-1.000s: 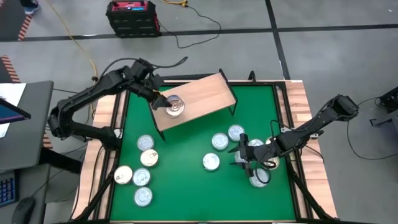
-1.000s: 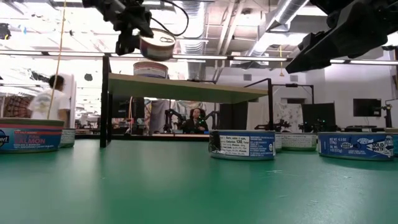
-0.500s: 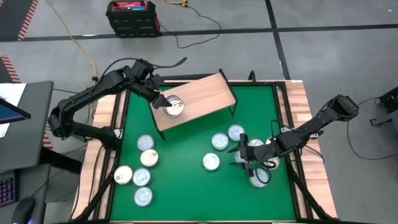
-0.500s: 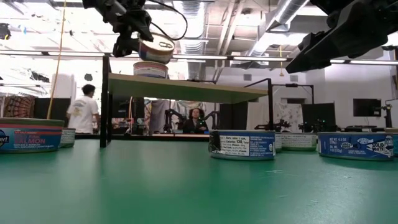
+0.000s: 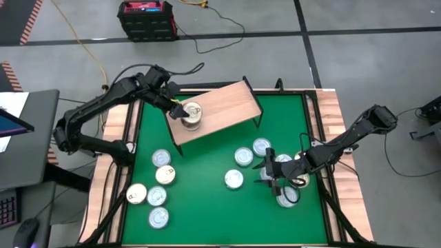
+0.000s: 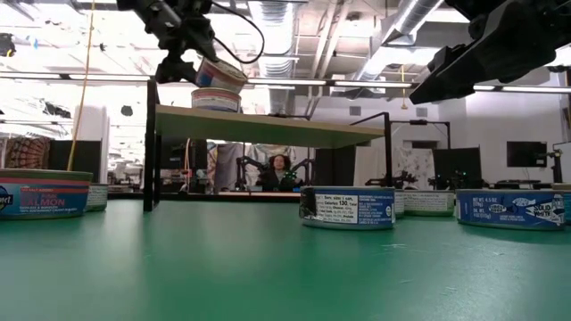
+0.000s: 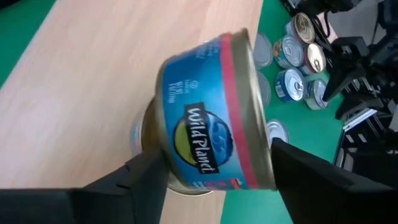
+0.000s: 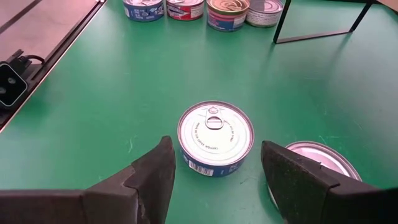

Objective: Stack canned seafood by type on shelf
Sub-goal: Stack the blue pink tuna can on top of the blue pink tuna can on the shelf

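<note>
Two tins (image 5: 192, 116) stacked on shelf (image 5: 227, 103); left fingers (image 7: 143, 180) spread beside them.

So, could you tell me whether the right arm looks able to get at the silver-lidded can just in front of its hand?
Probably yes: the right hand is open, the silver-lidded can sits between its fingers' line, and only bare green table surrounds it, apart from a neighbouring can.

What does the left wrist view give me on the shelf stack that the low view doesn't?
Left wrist only: the top can's blue Wild Planet label between the open left claw, and the shelf's wood top.
Low view only: that can sits tilted on the lower can, plus the shelf's black legs.
Both: the two stacked cans.
</note>
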Available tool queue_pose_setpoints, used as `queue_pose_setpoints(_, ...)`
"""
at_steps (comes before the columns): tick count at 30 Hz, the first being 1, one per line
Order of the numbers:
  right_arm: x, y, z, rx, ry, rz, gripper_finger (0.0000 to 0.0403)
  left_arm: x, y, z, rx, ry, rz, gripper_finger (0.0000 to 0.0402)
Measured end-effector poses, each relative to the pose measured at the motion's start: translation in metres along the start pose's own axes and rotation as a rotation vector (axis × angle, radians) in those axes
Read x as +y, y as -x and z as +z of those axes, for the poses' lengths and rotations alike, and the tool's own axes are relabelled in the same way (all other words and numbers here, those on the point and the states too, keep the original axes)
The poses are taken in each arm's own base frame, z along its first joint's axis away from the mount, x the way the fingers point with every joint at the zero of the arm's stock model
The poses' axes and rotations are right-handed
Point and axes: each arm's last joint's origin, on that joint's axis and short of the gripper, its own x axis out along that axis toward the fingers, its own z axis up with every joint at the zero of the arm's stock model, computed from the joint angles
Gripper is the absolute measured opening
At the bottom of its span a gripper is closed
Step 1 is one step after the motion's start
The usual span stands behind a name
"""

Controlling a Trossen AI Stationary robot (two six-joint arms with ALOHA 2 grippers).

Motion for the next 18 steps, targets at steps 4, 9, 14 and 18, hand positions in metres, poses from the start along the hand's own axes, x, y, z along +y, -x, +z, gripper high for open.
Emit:
queue_pose_setpoints(4, 0.0000, 0.0000, 0.0000, 0.000, 0.000, 0.000, 0.0265, 0.0000, -0.0001, -0.0005, 0.007, -0.010, -0.006, 0.0283)
queue_pose_setpoints(9, 0.0000, 0.0000, 0.0001, -0.001, 0.000, 0.000, 0.0265, -0.0030, -0.0018, -0.0051, 0.047, -0.056, -0.011, 0.0291)
queue_pose_setpoints(14, 0.0001, 0.0000, 0.0003, -0.003, -0.001, 0.001, 0.0265, -0.0036, -0.0024, -0.0090, 0.080, -0.068, 0.006, 0.0290)
queue_pose_setpoints(18, 0.0002, 0.0000, 0.0009, -0.009, -0.004, 0.002, 0.0265, -0.0034, -0.0024, -0.0092, 0.082, -0.101, 0.010, 0.0289)
